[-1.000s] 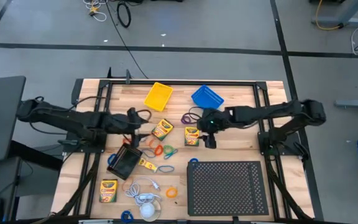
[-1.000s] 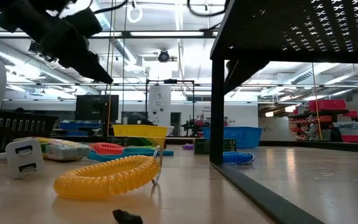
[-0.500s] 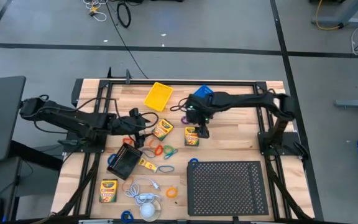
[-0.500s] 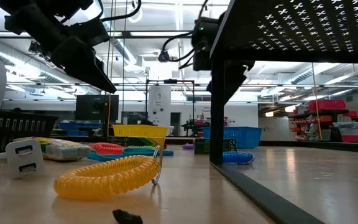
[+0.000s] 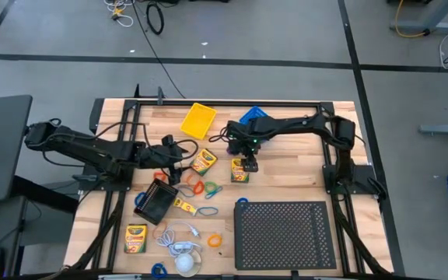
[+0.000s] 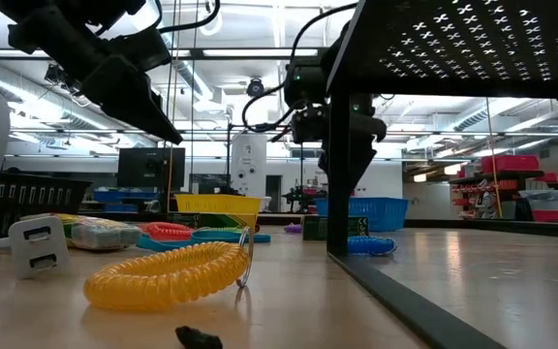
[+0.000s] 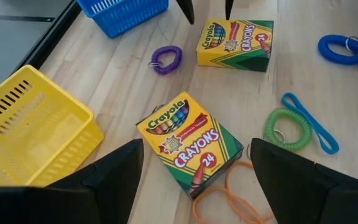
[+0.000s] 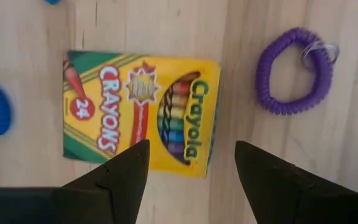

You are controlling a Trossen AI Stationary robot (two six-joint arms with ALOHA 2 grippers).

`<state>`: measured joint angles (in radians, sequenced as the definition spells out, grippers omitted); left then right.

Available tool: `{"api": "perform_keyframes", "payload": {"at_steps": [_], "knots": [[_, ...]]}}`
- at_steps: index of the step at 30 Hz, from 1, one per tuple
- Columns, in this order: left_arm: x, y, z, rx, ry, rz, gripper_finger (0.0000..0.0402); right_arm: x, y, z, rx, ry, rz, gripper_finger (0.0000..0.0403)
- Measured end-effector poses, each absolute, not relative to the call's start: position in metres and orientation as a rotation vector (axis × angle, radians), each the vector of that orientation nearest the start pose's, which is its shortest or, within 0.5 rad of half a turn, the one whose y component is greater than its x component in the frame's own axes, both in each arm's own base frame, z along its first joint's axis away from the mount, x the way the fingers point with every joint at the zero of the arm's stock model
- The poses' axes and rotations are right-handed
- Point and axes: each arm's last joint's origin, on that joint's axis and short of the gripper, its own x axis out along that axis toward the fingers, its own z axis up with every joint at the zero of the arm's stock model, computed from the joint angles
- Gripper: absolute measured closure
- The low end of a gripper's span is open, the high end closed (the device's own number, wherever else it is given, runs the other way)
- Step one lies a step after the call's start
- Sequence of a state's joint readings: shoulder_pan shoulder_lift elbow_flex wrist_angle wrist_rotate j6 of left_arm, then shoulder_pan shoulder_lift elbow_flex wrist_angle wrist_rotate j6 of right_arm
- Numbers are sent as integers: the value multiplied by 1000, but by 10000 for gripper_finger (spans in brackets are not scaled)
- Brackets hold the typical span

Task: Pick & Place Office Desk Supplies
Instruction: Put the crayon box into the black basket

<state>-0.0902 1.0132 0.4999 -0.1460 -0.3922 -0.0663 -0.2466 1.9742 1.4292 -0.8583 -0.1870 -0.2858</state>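
Two yellow-and-green crayon boxes lie flat mid-table. My right gripper (image 5: 248,162) hangs open, pointing down, just above the right box (image 8: 142,112), its fingers (image 8: 124,175) astride the box's far end without touching. My left gripper (image 5: 179,158) stands open, slanting down toward the left box (image 7: 191,142), short of it. A third crayon box (image 5: 135,238) lies near the front left. A purple coil (image 8: 294,71) rests beside the right box. Green (image 7: 286,127), blue (image 7: 344,48) and orange (image 7: 229,193) loops lie around the boxes.
A large black perforated tray (image 5: 285,233) fills the front right. A yellow basket (image 5: 198,120) and a blue basket (image 5: 257,117) stand at the far edge, the blue one partly under my right arm. A black case (image 5: 155,202), a white charger (image 6: 35,242) and a yellow coil (image 6: 168,274) lie front left.
My right gripper has swung toward the table's left edge and come down, tipping from a slant to nearly straight down over the right crayon box. Its fingers have stayed open. The boxes and loops have not moved.
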Motion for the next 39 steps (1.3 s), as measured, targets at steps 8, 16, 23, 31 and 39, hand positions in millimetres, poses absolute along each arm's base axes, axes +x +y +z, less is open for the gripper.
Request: {"api": "perform_keyframes", "payload": {"at_steps": [8, 16, 23, 31, 39], "knots": [[198, -7, 202, 73, 628, 315, 99, 373, -90, 161, 84, 1382, 165, 158], [198, -7, 202, 67, 629, 310, 99, 375, -91, 153, 110, 1386, 216, 180], [198, -7, 202, 67, 628, 312, 99, 374, -91, 152, 115, 1388, 230, 321], [198, -7, 202, 68, 628, 319, 99, 374, -79, 156, 65, 1411, 225, 399], [198, -7, 202, 68, 627, 320, 99, 372, -49, 169, -75, 1456, 152, 401]]}}
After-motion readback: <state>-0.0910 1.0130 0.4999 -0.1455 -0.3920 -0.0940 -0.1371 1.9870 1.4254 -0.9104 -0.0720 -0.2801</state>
